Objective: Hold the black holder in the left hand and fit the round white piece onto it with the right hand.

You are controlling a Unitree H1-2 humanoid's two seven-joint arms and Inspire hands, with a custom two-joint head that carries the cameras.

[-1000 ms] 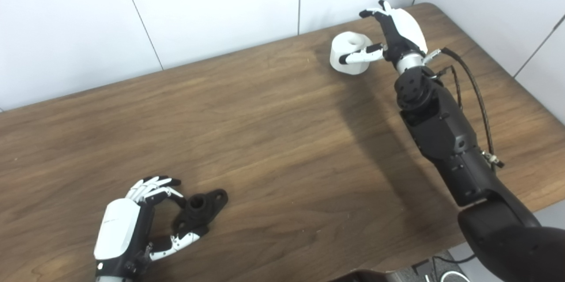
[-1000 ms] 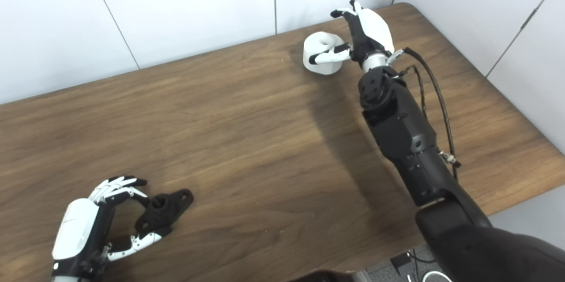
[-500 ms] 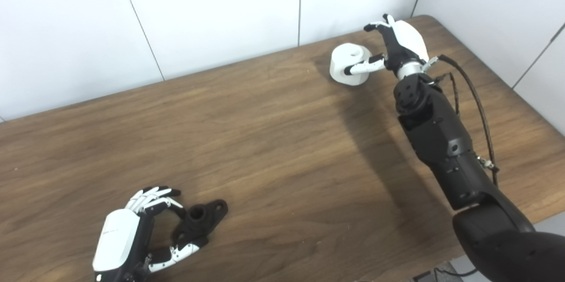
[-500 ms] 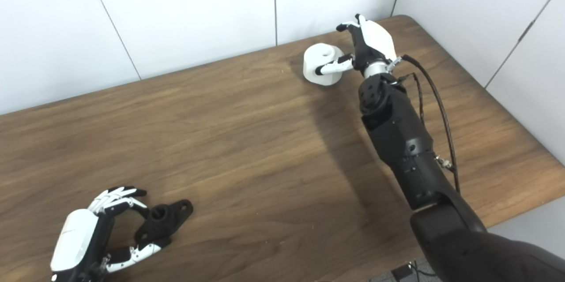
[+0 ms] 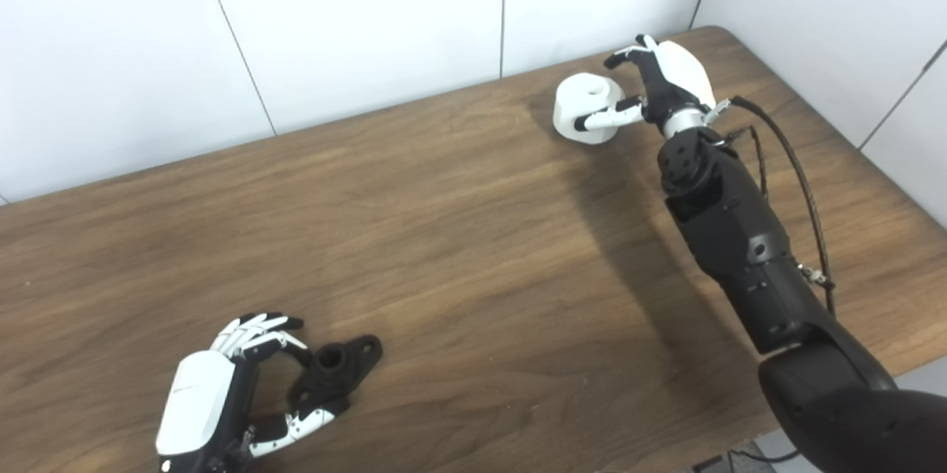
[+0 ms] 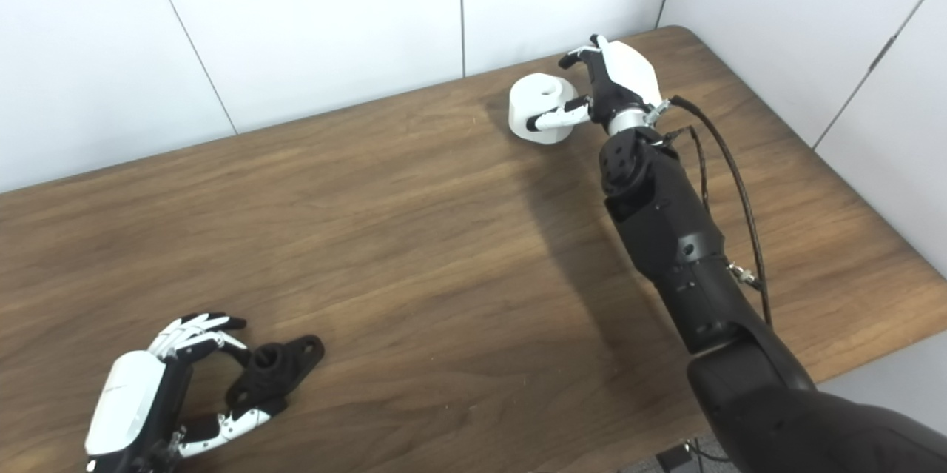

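Near me, my left hand (image 5: 222, 391) is staying cupped around the holder (image 5: 336, 369), thumb and index finger gripping it; it is resting on the table (image 5: 444, 251). Farther off, my right hand (image 5: 662, 81) is lowering and curling around the white piece (image 5: 588, 106), near the far edge; grasp unconfirmed. Behind, white wall panels (image 5: 355, 14) are closing the room.

A black holder (image 5: 336, 368) lies at lower left on the brown wood-grain table (image 5: 444, 251), the round piece (image 5: 588, 104) at upper right is white, both hands (image 5: 222, 391) (image 5: 662, 84) are white-and-black, and the wall panels (image 5: 355, 14) are white.
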